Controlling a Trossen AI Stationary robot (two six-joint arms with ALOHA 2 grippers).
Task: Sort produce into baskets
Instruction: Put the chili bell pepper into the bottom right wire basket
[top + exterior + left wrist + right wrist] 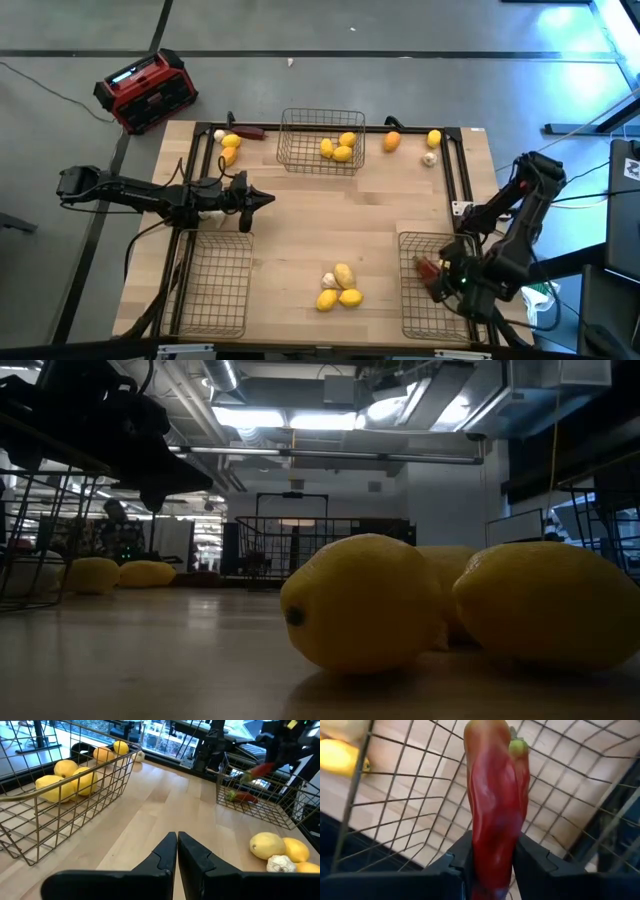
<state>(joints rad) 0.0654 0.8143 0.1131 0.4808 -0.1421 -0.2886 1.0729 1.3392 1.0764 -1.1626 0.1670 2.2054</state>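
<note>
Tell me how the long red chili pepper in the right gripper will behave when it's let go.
The glossy long red chili pepper, pinched in the right gripper, looks smooth, so probably slippery. It looks slim, likely light. Released over the grey wire basket, it should lie flat, unlikely to roll.

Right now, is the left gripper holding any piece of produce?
No: in the left wrist view the left gripper has its fingers pressed together with nothing between them, above bare table.
</note>
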